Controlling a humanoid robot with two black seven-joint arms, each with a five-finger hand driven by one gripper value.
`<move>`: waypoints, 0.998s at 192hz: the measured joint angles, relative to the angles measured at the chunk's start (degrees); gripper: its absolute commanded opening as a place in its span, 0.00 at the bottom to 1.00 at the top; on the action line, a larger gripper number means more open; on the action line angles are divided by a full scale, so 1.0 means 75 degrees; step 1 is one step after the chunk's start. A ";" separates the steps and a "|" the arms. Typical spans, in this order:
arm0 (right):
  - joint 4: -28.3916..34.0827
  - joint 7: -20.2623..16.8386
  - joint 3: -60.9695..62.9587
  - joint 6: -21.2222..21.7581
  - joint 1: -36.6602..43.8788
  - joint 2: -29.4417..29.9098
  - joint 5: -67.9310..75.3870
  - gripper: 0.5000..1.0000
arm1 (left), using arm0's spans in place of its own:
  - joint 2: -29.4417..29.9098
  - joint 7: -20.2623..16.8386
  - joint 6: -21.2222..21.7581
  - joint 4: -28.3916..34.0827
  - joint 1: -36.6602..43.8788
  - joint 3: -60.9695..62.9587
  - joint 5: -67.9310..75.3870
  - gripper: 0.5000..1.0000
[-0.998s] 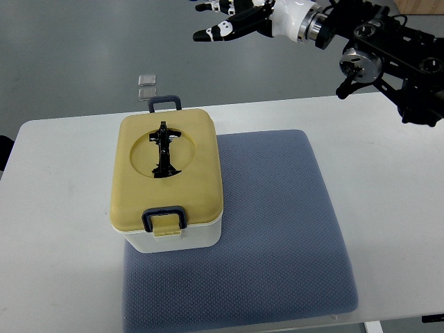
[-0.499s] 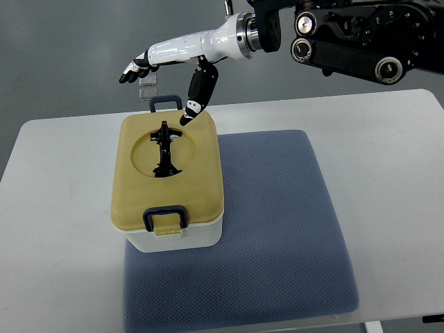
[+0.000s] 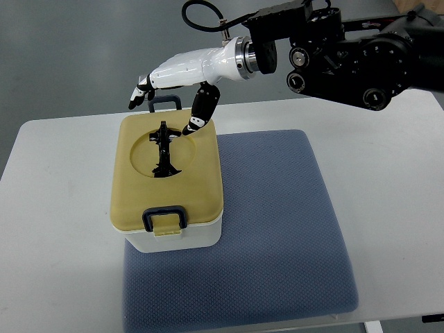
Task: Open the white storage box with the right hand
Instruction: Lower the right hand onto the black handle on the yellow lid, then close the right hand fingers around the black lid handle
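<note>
- The table (image 3: pixel 62 180) carried the white storage box (image 3: pixel 177 236), which sat on the left edge of a blue-grey mat (image 3: pixel 277 222), toward the left of the scene.
- The box's yellow lid (image 3: pixel 201 180) was down, so it was closed; a black folding handle (image 3: pixel 164 149) lay flat in the round hollow on top.
- A dark latch (image 3: pixel 164 216) showed at the near edge of the lid, and another latch (image 3: pixel 165 103) at the far edge.
- The right hand (image 3: pixel 170 94) reached in from the right over the far end of the lid, fingers loosely spread and holding nothing; its thumb (image 3: pixel 198 118) pointed down, close to or touching the lid beside the black folding handle.
- The left arm was not in view.
- Judged from this, the step in hand was the approach: no latch looked lifted yet.
- The next move probably called for grasping the black folding handle and lifting it up.
</note>
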 measured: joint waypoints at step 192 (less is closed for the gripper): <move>0.0024 0.0006 0.0013 -0.0454 -0.0035 0.0034 -0.0096 0.00 | 0.0000 0.0000 0.0000 0.0013 0.0000 0.0000 -0.0001 1.00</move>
